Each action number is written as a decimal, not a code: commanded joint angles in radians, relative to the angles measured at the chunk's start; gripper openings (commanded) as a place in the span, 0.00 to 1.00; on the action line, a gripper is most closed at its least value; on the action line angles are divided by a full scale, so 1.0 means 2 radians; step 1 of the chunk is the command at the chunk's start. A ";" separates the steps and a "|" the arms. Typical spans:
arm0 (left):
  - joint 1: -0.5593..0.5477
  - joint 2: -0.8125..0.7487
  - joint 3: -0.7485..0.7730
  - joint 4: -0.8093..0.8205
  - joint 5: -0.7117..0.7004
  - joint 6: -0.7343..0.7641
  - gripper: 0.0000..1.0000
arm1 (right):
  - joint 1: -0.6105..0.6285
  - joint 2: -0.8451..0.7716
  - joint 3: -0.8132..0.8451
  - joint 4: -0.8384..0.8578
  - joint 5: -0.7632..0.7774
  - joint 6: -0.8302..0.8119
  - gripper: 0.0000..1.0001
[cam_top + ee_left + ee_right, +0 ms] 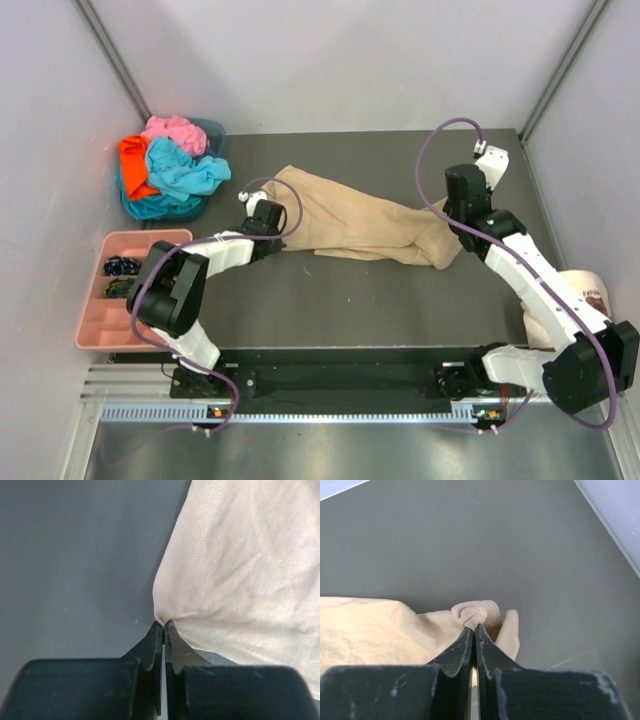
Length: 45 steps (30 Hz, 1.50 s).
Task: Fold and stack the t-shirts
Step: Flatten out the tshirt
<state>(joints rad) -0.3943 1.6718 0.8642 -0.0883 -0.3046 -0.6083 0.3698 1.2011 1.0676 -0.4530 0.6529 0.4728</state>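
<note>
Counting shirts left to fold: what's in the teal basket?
A pink shirt, an orange shirt and a turquoise shirt heaped in the basket; anything beneath them is covered.

— Where does the top view sit?
— High above the near edge, looking down over the whole dark surface [330,300].
— And the wrist views?
— Each peers along its own fingers, very close: the left hand [164,624] at one end of the tan t-shirt [350,225], the right hand [474,626] at the other. All three views share that shirt.
</note>
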 commanded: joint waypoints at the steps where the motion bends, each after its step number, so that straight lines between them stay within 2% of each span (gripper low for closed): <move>1: 0.000 -0.003 0.013 -0.006 -0.009 0.000 0.00 | -0.004 0.003 0.001 0.018 0.010 0.002 0.00; 11: 0.036 -0.086 0.063 -0.071 -0.081 0.033 0.00 | -0.005 0.079 0.003 0.028 -0.008 0.016 0.00; 20: 0.069 -0.148 0.089 -0.101 -0.115 0.065 0.00 | -0.005 0.137 0.043 0.041 0.042 0.004 0.00; 33: 0.074 -0.154 0.088 -0.112 -0.112 0.070 0.00 | 0.016 0.180 0.081 0.024 -0.033 0.002 0.00; 37: 0.074 -0.146 0.094 -0.112 -0.101 0.069 0.00 | 0.040 0.179 0.071 0.060 -0.073 -0.014 0.00; 38: 0.074 -0.145 0.095 -0.113 -0.100 0.069 0.00 | 0.043 0.183 0.069 0.072 -0.107 -0.022 0.00; 45: 0.074 -0.148 0.096 -0.119 -0.104 0.076 0.00 | 0.060 0.243 0.114 0.078 -0.147 -0.036 0.00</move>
<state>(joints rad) -0.2527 1.3903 1.0164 -0.3225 -0.4908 -0.4751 0.4713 1.6245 1.2152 -0.3473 0.4427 0.4255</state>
